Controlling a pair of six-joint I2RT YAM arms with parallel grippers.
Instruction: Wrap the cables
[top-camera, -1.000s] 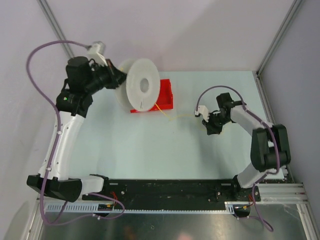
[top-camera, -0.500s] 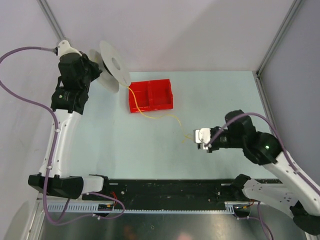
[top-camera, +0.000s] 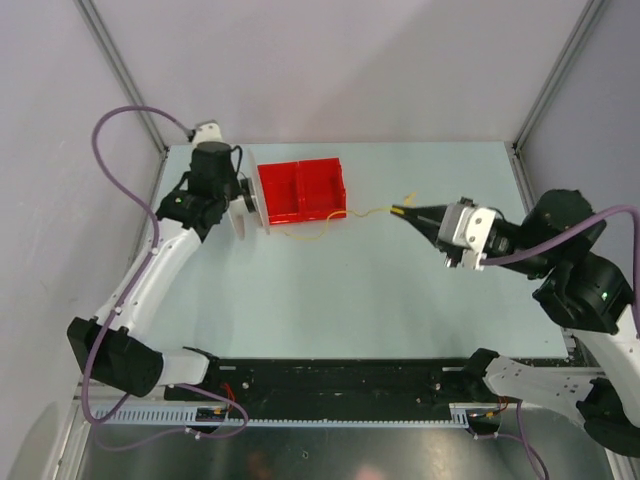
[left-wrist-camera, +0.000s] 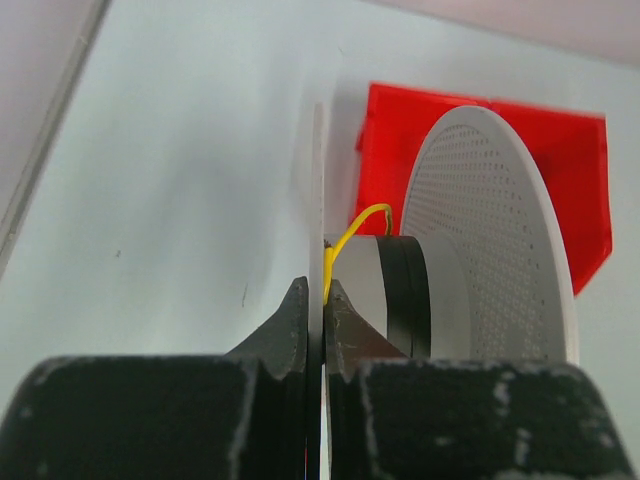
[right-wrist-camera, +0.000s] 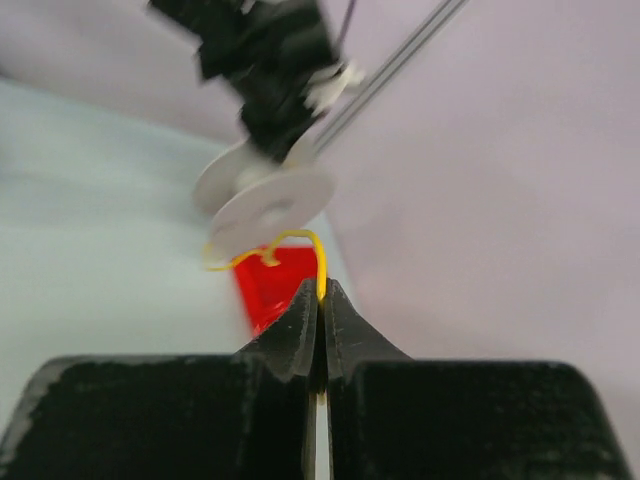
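The cable is a thin yellow wire (top-camera: 370, 211) running from the white spool (top-camera: 242, 218) along the front of the red bin to my right gripper (top-camera: 402, 211), which is shut on its free end. In the right wrist view the wire (right-wrist-camera: 300, 240) arches out of the closed tips (right-wrist-camera: 321, 292) towards the spool (right-wrist-camera: 270, 200). My left gripper (left-wrist-camera: 322, 292) is shut on the thin edge of one spool flange (left-wrist-camera: 318, 180). The wire (left-wrist-camera: 352, 232) curls off the hub (left-wrist-camera: 400, 290) right at the tips. The other, perforated flange (left-wrist-camera: 500, 240) faces the bin.
A red two-compartment bin (top-camera: 300, 190) stands on the pale table just right of the spool, seen also behind it from the left wrist (left-wrist-camera: 395, 150). Purple arm cords (top-camera: 120, 130) loop at the left and at the right (top-camera: 600, 225). Frame posts rise at the back corners.
The left arm has swung the spool down from high at the back left to beside the bin. The right gripper has carried the wire's end up and back, drawing it straighter.
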